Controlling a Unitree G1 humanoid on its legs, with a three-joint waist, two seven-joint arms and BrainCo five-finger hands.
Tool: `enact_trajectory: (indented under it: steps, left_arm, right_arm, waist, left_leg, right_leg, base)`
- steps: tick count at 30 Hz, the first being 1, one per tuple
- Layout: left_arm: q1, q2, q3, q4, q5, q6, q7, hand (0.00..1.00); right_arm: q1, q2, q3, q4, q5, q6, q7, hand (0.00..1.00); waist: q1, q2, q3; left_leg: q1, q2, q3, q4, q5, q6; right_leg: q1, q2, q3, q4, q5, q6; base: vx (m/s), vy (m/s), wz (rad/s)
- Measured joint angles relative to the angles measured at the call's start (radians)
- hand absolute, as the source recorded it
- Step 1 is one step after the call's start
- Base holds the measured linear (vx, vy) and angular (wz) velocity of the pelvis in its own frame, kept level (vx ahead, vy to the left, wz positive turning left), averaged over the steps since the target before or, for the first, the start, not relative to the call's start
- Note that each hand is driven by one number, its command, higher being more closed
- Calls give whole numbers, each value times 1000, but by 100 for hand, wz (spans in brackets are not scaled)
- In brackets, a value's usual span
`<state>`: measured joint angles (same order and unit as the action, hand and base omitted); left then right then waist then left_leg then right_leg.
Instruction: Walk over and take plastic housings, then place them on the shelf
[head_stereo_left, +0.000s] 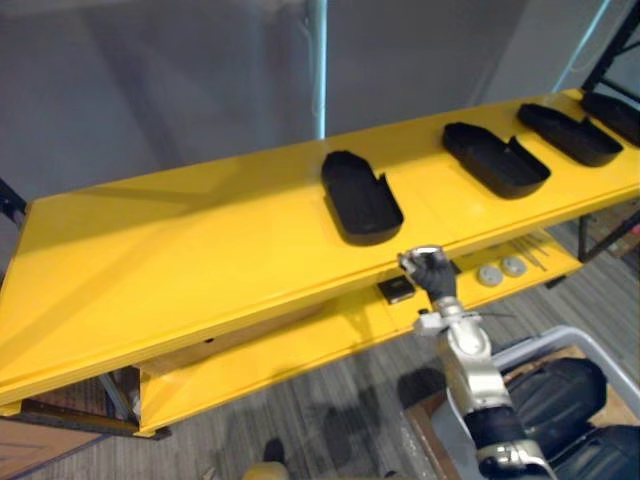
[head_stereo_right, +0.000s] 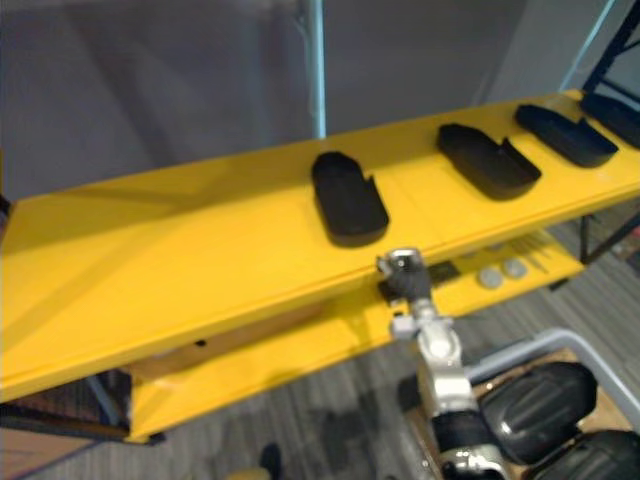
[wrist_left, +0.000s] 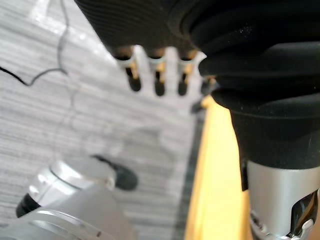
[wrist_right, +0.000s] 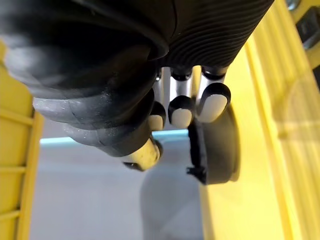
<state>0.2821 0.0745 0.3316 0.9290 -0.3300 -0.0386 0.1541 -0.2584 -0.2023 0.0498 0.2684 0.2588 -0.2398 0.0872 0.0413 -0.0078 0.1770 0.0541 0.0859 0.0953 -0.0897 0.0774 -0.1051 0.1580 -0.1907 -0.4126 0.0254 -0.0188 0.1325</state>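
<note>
Left eye view shows me a long yellow shelf (head_stereo_left: 200, 250) with four black plastic housings lying on its top board, all apart from each other. The nearest housing (head_stereo_left: 360, 198) lies close to the middle. The second housing (head_stereo_left: 495, 158), the third housing (head_stereo_left: 568, 133) and the fourth housing (head_stereo_left: 615, 112) follow in a row toward 2 o'clock.

My right hand (head_stereo_left: 430, 268) is raised at the front edge of the top board, with the nearest housing at its 11 o'clock, near but not touching. In the right wrist view its fingers (wrist_right: 181, 116) are curled and closed, and nothing is between them and the thumb; the housing shows past them on the yellow board.

My left hand (wrist_left: 157, 75) hangs with straight, released fingers over the grey floor (wrist_left: 75, 125).

On the lower board (head_stereo_left: 300, 345), at 7 o'clock of the right hand, lies a small black part (head_stereo_left: 397, 290); two round discs (head_stereo_left: 489, 275) lie at 3 o'clock. At 5 o'clock a grey-rimmed bin (head_stereo_left: 560, 340) holds black pieces (head_stereo_left: 555, 395).
</note>
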Motion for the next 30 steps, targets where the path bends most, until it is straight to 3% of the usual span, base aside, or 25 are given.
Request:
enact_trajectory:
  steps: [11, 30]
  left_arm:
    - [0, 0, 0, -1, 16, 5, -17, 0]
    - [4, 1, -39, -5, 15, 4, -40, 0]
  right_arm:
    - [-146, -38, -16, 161, 0, 21, 22, 100]
    - [-329, -122, -89, 369, 45, 8, 111, 100]
  waist:
    - [3, 8, 13]
    - [15, 74, 103]
  left_leg:
    - [2, -6, -19, 0, 7, 0]
    - [-11, -14, -56, 0, 25, 3]
  right_leg:
    - [13, -5, -24, -2, 2, 11]
    - [18, -12, -56, 13, -2, 18]
  base:
    - [5, -9, 5]
    - [-15, -9, 5]
